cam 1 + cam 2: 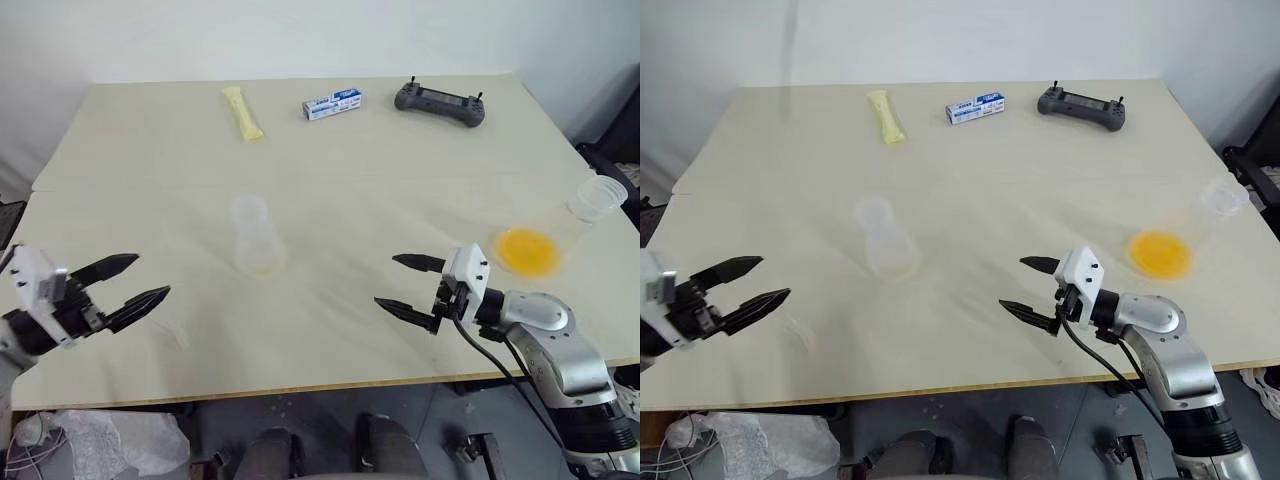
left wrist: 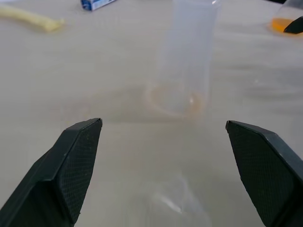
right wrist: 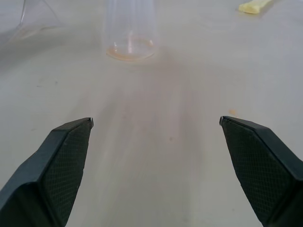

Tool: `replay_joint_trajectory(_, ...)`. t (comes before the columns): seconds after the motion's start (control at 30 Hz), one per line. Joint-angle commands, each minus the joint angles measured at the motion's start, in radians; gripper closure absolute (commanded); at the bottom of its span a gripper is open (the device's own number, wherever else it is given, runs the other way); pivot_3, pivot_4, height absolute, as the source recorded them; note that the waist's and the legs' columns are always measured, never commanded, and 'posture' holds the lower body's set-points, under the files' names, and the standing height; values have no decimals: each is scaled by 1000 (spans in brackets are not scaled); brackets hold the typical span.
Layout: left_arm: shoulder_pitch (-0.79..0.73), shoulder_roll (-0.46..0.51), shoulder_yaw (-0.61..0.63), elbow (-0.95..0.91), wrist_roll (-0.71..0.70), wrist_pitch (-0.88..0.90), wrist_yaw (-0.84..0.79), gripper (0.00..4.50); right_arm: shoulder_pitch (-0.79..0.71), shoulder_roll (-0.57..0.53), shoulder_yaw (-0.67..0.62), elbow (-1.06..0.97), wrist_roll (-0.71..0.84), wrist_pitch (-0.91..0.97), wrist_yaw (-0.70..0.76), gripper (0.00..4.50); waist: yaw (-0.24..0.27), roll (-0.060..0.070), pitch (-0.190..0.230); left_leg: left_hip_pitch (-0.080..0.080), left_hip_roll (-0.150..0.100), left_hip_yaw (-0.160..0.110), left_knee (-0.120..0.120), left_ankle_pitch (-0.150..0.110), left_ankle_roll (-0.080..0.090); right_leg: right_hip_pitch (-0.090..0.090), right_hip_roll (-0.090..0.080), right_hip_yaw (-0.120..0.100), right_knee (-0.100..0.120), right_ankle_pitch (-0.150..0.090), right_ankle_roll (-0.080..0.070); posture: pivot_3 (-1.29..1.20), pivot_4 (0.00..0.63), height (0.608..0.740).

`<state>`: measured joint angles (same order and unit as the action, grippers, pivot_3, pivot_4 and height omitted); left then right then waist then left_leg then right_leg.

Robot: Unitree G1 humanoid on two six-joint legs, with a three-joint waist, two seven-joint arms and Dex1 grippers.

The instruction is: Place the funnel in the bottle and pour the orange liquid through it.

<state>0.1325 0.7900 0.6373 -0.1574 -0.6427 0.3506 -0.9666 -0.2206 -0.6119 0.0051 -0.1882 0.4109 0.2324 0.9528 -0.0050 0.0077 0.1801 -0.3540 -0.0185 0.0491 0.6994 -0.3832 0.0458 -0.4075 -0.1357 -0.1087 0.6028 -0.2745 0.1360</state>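
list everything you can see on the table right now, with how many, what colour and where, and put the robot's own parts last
bottle: 1, clear, upright mid-table.
funnel: 1, clear, near edge, by the left tool.
flask: 1, clear, right side, holding orange liquid.
packet: 1, pale yellow, far left.
box: 1, blue and white, far middle.
controller: 1, dark grey, far right.
table: 1, beige.
left tool: 1, black fingers, open, near left edge.
right tool: 1, black fingers, open, near right, beside the flask.

pale wooden table (image 1: 330, 190), plain white wall (image 1: 300, 35) behind, grey floor (image 1: 330, 410) below
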Motion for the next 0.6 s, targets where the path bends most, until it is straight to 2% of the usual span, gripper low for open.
replay_joint_trajectory(0.03,99,-29,120,-109,-47,20,24,47,-40,20,11,18,4,-25,24,0,1,0,0,0,0,0,0,0,0,0,0,0,0,0,0,0,150,740)
replay_joint_trajectory(0.17,163,-50,156,-168,-62,27,39,47,-66,35,33,47,0,-32,47,0,7,0,0,0,0,-1,0,0,0,1,-1,1,-1,0,-1,0,150,740)
replay_joint_trajectory(0.3,100,-35,63,-204,-59,48,62,47,-98,52,45,73,-6,-35,55,0,8,0,0,0,-1,-5,1,0,0,3,-3,2,-1,-1,-2,0,150,740)
replay_joint_trajectory(0.4,-29,-54,-41,-143,-16,-24,50,47,-101,53,47,71,-9,-36,59,0,7,1,0,0,-1,-6,1,0,0,3,-4,1,0,-1,-2,0,150,740)
replay_joint_trajectory(0.5,-142,-23,-156,-59,30,-24,15,47,-85,47,35,38,-1,-29,53,0,3,1,0,0,-2,-7,1,0,0,3,-3,-1,1,-1,-2,0,150,740)
replay_joint_trajectory(0.6,-288,-41,-233,72,70,-87,-3,47,-59,44,7,-14,15,-7,24,0,2,1,1,0,-3,-6,1,0,0,3,-1,-6,2,-1,-2,0,150,740)
